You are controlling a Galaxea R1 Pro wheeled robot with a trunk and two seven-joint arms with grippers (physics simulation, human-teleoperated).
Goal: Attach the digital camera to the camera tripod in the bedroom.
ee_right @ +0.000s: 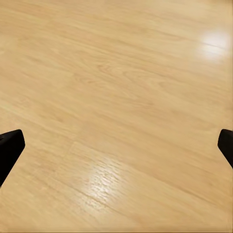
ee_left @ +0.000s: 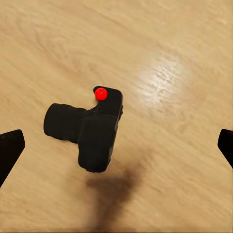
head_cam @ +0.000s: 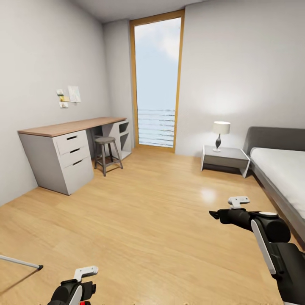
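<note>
The digital camera (ee_left: 97, 131), black with a red dot on top and its lens barrel to one side, is in mid-air above the light wood floor and casts a dark shadow beside it. My left gripper (ee_left: 116, 145) hovers over it, open, its two fingertips far apart on either side and touching nothing. In the head view the left gripper (head_cam: 78, 292) is at the bottom edge with the camera's red dot (head_cam: 84, 303) just under it. One silver leg of the camera tripod (head_cam: 21, 262) with a black foot reaches in from the left edge. My right gripper (head_cam: 217, 214) hangs open over bare floor (ee_right: 116, 97).
This is the bedroom. A grey desk with drawers (head_cam: 63, 156) and a stool (head_cam: 106, 154) stand at the left wall. A tall window (head_cam: 156, 80) is straight ahead. A nightstand with a lamp (head_cam: 222, 156) and a grey bed (head_cam: 284, 173) are at the right.
</note>
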